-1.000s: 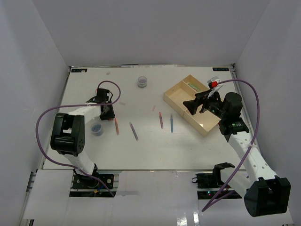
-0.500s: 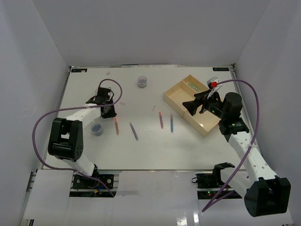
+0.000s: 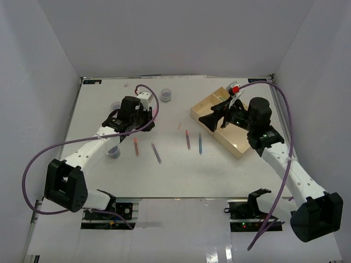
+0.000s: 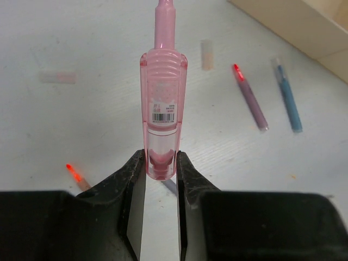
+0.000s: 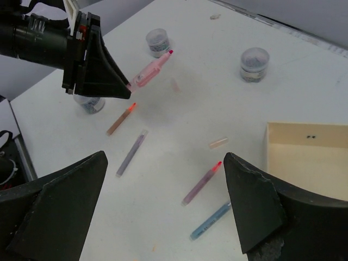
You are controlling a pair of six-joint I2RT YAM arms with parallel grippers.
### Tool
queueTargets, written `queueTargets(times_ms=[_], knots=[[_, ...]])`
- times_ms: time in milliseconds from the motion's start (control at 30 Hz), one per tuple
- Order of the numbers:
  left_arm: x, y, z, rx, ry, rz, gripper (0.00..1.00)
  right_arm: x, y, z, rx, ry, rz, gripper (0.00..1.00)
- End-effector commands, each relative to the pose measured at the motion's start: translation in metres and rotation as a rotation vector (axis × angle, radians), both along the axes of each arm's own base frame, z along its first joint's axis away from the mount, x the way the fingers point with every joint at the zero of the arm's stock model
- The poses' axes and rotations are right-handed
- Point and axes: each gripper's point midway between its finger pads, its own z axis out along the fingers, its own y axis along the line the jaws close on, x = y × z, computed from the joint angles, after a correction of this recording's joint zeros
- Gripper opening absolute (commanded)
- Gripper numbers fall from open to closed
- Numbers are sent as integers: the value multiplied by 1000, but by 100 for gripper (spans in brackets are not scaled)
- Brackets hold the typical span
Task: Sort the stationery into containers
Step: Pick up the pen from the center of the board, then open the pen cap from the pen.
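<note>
pink marker off the tabletop, tray yet to reach

a second ago the left tool (image 4: 161, 166) was nose-down on the 9 o'clock side of the tabletop (image 3: 164, 175). now it has lifted and swung toward 1 o'clock, its fingers (image 4: 130, 179) closed on the butt end of the pink marker (image 4: 163, 98). the pick looks done. what is left for this piece, i judge, is the carry to the tray (image 3: 237, 143) at 2 o'clock, well apart from it. the right tool (image 5: 163, 201) has shifted a little toward 10 o'clock, over the tray's edge. it is spread wide and holds nothing.

the left wrist view shows the grip itself: the marker is straight, tip toward 12 o'clock, with a purple pen (image 4: 251, 97) and a blue pen (image 4: 287, 97) lying beyond at 2 o'clock. the right wrist view adds that the marker hangs tilted, clear of the tabletop, with a tub (image 5: 157, 42) just past its tip. the top view hardly shows the marker, but it too shows the gap to the tray.
</note>
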Motion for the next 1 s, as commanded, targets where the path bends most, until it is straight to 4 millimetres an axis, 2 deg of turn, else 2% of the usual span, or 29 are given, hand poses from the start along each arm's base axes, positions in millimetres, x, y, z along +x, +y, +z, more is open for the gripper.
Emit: queueTargets(times_ms=[0,67,100,167,200,267,300,333,433,633,700,967], knots=[[-2,-30,53,-48,-167,-178,19,2,23,22,46,30,13,94],[-5,-42,64,-63,-227,-247,19,5,39,18,56,82,28,100],[-6,-45,68,-55,-259,-283,18,7,45,26,88,110,31,100],[-8,-50,74,-47,-315,-335,17,11,60,23,108,165,50,93],[-9,-53,76,-37,-335,-370,17,12,66,31,125,168,61,92],[-10,-57,79,-26,-360,-403,17,14,80,28,143,208,74,90],[-11,-59,80,-26,-368,-422,17,17,84,34,153,206,65,89],[-11,-61,82,-19,-383,-439,17,19,91,30,154,227,70,89],[-11,-63,83,-7,-403,-465,17,21,103,38,171,225,81,85],[-13,-65,80,-10,-419,-481,17,36,111,31,175,250,23,78],[-15,-63,75,-7,-416,-481,16,38,115,26,176,265,24,77],[-31,-64,75,-49,-427,-490,16,41,128,19,174,271,34,72]])
